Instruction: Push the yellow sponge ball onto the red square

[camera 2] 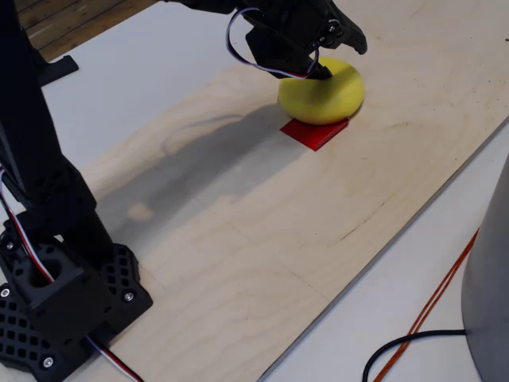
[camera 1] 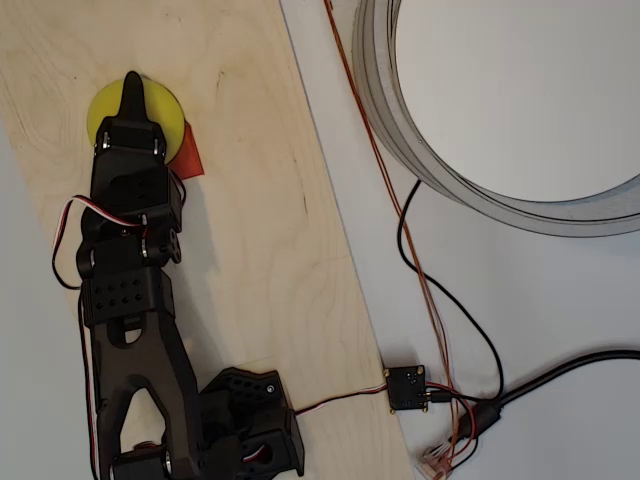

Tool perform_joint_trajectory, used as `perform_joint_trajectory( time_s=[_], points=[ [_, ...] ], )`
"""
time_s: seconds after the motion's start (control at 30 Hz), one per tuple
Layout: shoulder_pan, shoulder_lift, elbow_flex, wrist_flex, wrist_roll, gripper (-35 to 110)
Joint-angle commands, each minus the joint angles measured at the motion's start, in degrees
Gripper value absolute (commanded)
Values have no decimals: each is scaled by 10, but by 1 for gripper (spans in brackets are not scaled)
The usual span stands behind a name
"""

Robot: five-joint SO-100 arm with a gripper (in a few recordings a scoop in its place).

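The yellow sponge ball (camera 1: 165, 110) lies at the far left of the wooden board in the overhead view. In the fixed view the ball (camera 2: 326, 95) rests against and partly over the red square (camera 2: 316, 133), which sticks out from under its near side. In the overhead view the red square (camera 1: 188, 153) peeks out at the ball's lower right. My black gripper (camera 1: 133, 84) reaches over the top of the ball, its fingers part open with the ball under them. Seen from the fixed camera, the gripper (camera 2: 351, 40) presses on the ball's upper far side.
The wooden board (camera 1: 250, 260) runs diagonally, with its edge to the right. A large grey ring (camera 1: 480, 195) stands off the board at upper right. Black and orange cables (camera 1: 430, 290) lead to a small black module (camera 1: 407, 387). The arm's base (camera 2: 56, 302) sits at the near left.
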Motion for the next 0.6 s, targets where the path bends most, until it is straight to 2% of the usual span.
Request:
perform_joint_trajectory(
  time_s=[0.0,0.57],
  points=[
    [3,31,33,-3,12,19],
    [3,119,156,-56,18,19]
  ],
)
